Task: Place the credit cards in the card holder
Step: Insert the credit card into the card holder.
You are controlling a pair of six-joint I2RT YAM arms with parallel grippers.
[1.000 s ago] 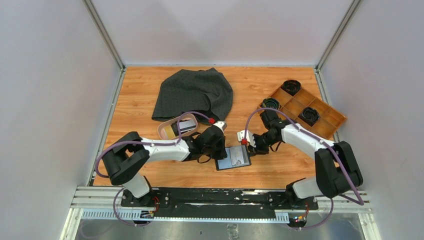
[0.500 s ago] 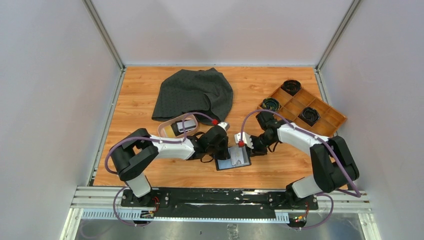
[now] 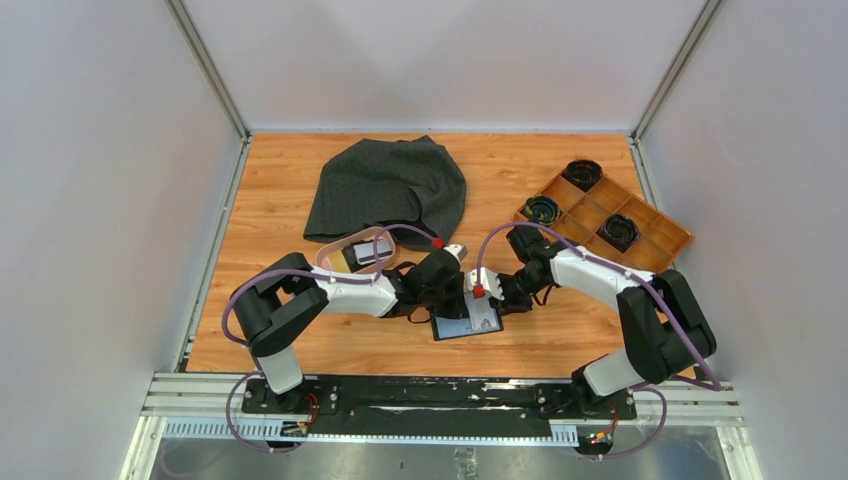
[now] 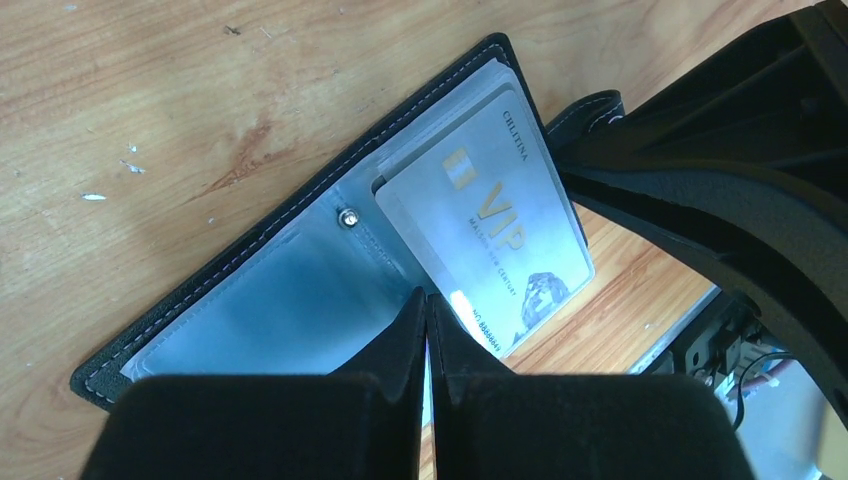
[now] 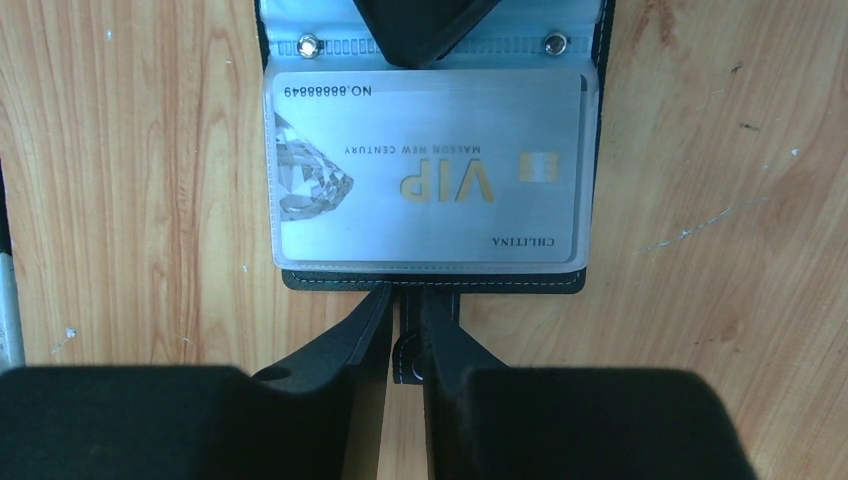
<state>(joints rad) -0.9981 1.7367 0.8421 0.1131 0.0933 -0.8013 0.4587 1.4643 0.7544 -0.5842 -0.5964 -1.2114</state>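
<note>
The card holder [image 3: 467,318] lies open on the table, black outside with greyish-blue pockets. A silver VIP credit card [image 5: 428,172] sits in its clear pocket, also seen in the left wrist view [image 4: 480,225]. My left gripper [image 3: 447,300] is shut, with its tips [image 4: 427,300] over the fold next to the card's edge. My right gripper [image 3: 490,296] is shut to a narrow gap, its tips [image 5: 405,300] at the holder's edge over the snap strap [image 5: 405,355]. More credit cards [image 3: 366,252] lie in the pink dish [image 3: 330,262].
A dark grey cloth [image 3: 390,188] lies behind the dish. A long wooden compartment tray [image 3: 655,238] with round black parts stands at the back right. Both arms meet over the holder near the table's front middle.
The left gripper has moved slightly right over the card holder; the right stayed at its strap edge. The holder stays in place.
</note>
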